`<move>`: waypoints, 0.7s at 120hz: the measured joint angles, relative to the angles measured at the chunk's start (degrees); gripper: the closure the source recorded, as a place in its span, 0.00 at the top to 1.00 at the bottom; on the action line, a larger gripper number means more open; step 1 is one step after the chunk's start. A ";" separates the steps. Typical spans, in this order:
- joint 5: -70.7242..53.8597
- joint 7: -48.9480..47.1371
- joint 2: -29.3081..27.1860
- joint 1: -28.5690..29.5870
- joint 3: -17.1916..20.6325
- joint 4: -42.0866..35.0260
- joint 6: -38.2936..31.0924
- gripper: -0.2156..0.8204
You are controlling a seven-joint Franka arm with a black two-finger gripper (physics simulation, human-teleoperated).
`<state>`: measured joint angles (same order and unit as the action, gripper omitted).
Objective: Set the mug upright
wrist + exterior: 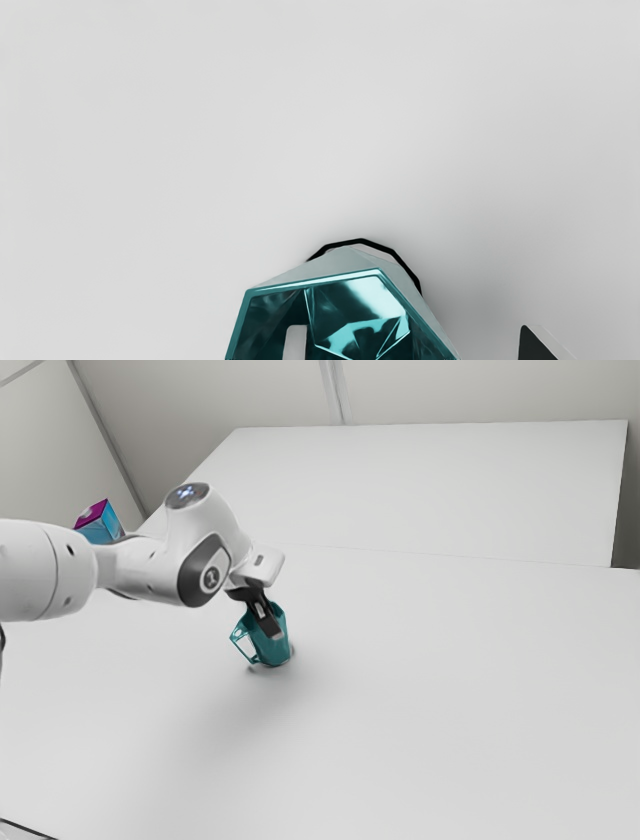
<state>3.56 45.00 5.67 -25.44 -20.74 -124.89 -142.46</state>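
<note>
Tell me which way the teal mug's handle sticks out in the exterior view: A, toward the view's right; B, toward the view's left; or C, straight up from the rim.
B: the handle juts from the side of the mug that faces the exterior view's left.

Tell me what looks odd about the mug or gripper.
The gripper seems to straddle the mug's wall: one finger stands outside, clear of the mug, while a pale tip appears to reach inside it, an off-center placement. I see no spill or damage.
</note>
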 joint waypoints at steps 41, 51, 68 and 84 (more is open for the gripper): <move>2.51 -1.21 -0.22 -0.15 -0.10 14.54 11.43 0.72; 3.61 -2.78 0.17 0.35 -0.45 19.52 17.52 0.74; 5.25 -7.08 0.80 1.61 -0.60 25.14 27.90 0.77; 5.53 -11.96 0.96 1.97 -0.66 27.80 35.70 0.78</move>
<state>9.09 33.04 6.63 -23.46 -21.40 -97.09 -106.75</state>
